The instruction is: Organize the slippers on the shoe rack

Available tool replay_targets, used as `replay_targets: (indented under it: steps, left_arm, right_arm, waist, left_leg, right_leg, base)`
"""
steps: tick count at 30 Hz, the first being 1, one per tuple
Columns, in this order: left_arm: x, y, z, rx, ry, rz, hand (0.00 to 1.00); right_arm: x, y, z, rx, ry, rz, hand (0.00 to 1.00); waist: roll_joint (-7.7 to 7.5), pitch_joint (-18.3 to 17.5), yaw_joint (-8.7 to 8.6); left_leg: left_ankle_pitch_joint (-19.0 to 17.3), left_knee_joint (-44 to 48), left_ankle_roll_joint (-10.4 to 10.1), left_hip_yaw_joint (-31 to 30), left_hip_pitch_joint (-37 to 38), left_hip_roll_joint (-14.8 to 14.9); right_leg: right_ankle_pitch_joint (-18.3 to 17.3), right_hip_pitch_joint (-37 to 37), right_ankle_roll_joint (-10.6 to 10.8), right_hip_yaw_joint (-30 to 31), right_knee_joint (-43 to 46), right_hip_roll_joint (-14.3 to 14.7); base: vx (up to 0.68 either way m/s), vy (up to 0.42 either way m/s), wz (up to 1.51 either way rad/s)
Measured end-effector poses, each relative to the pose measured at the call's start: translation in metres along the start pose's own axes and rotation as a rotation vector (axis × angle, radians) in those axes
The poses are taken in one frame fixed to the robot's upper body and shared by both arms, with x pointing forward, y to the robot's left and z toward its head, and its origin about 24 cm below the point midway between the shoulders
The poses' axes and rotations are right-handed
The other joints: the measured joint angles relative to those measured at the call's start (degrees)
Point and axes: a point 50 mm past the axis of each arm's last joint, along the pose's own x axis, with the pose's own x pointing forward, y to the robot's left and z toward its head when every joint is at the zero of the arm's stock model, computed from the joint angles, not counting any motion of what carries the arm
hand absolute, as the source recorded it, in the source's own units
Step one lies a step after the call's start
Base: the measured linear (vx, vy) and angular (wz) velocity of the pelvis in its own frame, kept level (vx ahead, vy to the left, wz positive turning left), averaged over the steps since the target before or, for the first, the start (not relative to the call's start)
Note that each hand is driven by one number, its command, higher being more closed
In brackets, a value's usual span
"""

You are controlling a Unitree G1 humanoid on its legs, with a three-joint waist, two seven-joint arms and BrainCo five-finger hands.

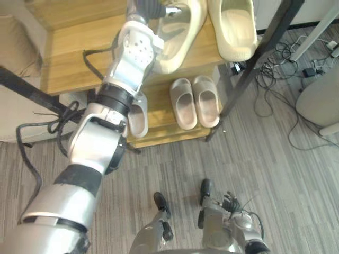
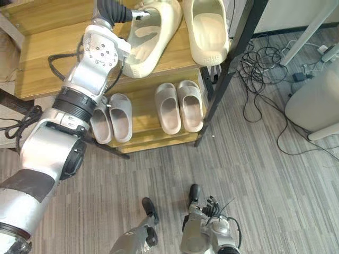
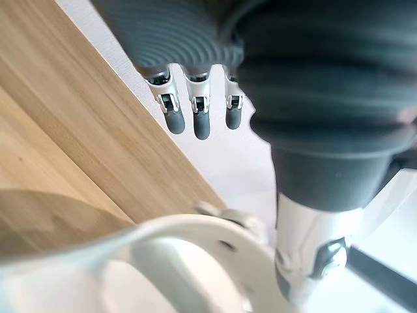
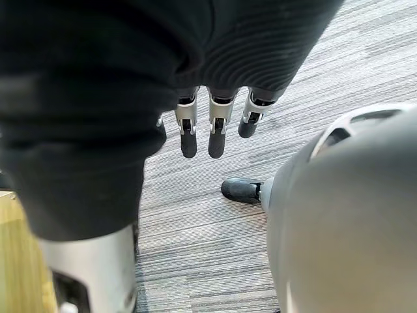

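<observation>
My left hand (image 1: 157, 8) is raised to the wooden top shelf (image 1: 79, 58) of the shoe rack. It sits at the toe end of a large cream slipper (image 1: 183, 37) that lies askew there. In the left wrist view its fingers (image 3: 199, 117) are straight and off the slipper, and the thumb (image 3: 306, 241) stands beside the slipper's rim (image 3: 195, 235). A second cream slipper (image 1: 233, 26) lies to the right on the same shelf. On the lower shelf (image 1: 159, 129) are a beige pair (image 1: 195, 101) and a grey pair (image 2: 111, 117). My right hand (image 4: 215, 130) hangs low over the floor with relaxed fingers.
The rack's black frame leg (image 1: 249, 69) slants down at the right. Loose cables (image 1: 280, 63) and a pale rounded object (image 1: 320, 100) lie on the striped grey floor to the right. A beige cushion (image 1: 16, 79) is left of the rack.
</observation>
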Motion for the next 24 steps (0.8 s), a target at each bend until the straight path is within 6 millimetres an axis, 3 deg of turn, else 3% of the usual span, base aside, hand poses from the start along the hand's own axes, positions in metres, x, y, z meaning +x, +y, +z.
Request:
replay_targets:
  steps: [7,13,17,24]
  left_arm:
    - [-0.017,-0.006,-0.008,-0.122,-0.002,0.007,0.0]
    - [-0.049,-0.014,-0.024,-0.315,0.016,0.015,0.0]
    - [-0.075,-0.031,-0.043,-0.429,0.1,-0.013,0.0]
    - [-0.101,-0.055,-0.054,-0.531,0.183,-0.071,0.0]
  right_arm:
    - [-0.001,-0.002,-0.004,-0.021,0.018,0.006,0.0]
    - [-0.002,-0.004,-0.01,-0.047,0.041,0.008,0.0]
    - [-0.004,-0.003,-0.016,-0.071,0.061,0.013,0.0]
    - [-0.005,-0.002,-0.019,-0.088,0.075,0.016,0.0]
  waist:
    - [0.75,-0.48,1.22]
    - [1.4,-1.86,2.7]
    - [1.51,-3.14,3.25]
    - [1.46,-3.83,3.76]
  left_leg:
    - [0.08,0.0,0.09,-2.3,1.08,-0.19]
    - [-0.1,0.0,-0.17,-4.28,2.23,-0.16]
    - [-0.17,0.0,-0.27,-5.76,3.68,-0.17]
    - [-0.52,0.0,-0.44,-6.48,4.37,-0.08]
  right_leg:
    - [-0.29,2.35,0.37,-2.13,0.0,-0.29]
    - [-1.2,4.81,0.67,-4.43,-0.01,-0.35]
    - [-1.62,7.16,0.95,-5.89,-0.01,-0.36]
    - [-2.34,8.39,1.4,-6.76,-0.02,-0.33]
  base:
    - [0.0,0.091,0.17]
    - [0.02,0.071,0.18]
    - [0.02,0.057,0.15]
    - [0.0,0.048,0.07]
